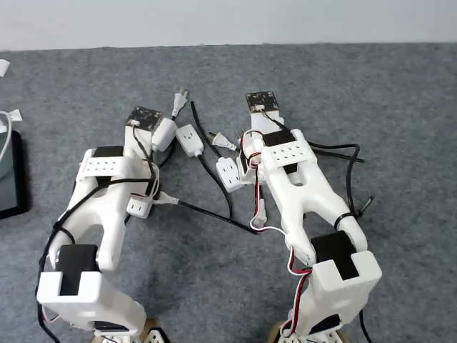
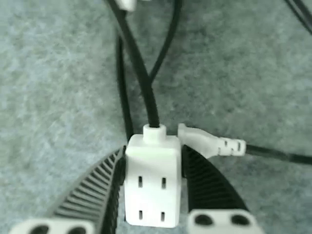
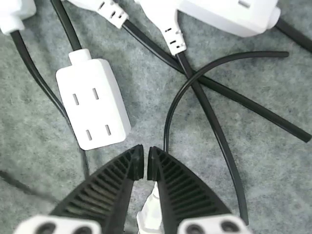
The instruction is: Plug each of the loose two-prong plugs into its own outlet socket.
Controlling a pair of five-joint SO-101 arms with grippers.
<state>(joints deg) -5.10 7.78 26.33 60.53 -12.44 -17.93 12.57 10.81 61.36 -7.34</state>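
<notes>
At the left, the left hand [image 2: 153, 155] is clamped on a socket block [image 2: 152, 190], with one of its fingers [image 2: 97, 185] against each long side. The block lies flat on the bench [image 1: 400, 107], its slots [image 2: 140, 182] facing up and its cord [image 2: 146, 92] leaving from the end away from the arm. Just beside the block's right flank lies a loose white plug [image 2: 207, 142]. Its long axis runs crosswise to the block's, its black cable [image 2: 278, 155] trails off to the right, and its prongs are hidden. The coming move probably turns on this relation: the plug lies sideways to upward-facing slots, so it must be lifted and turned prongs-down before insertion. The left arm is nearer but occupied. In the middle, black cords [image 1: 214, 216] cross between the arms and restrict sideways travel. At the right, the right hand [image 3: 145, 155] has its fingers together save a narrow slit. A white piece [image 3: 147, 214] sits between them behind the tips, and whether it is gripped cannot be determined. A second socket block [image 3: 92, 103] lies just beside this hand, slots up, with another plug [image 3: 168, 29] beyond it. The bench lies open to the right of the right arm.
</notes>
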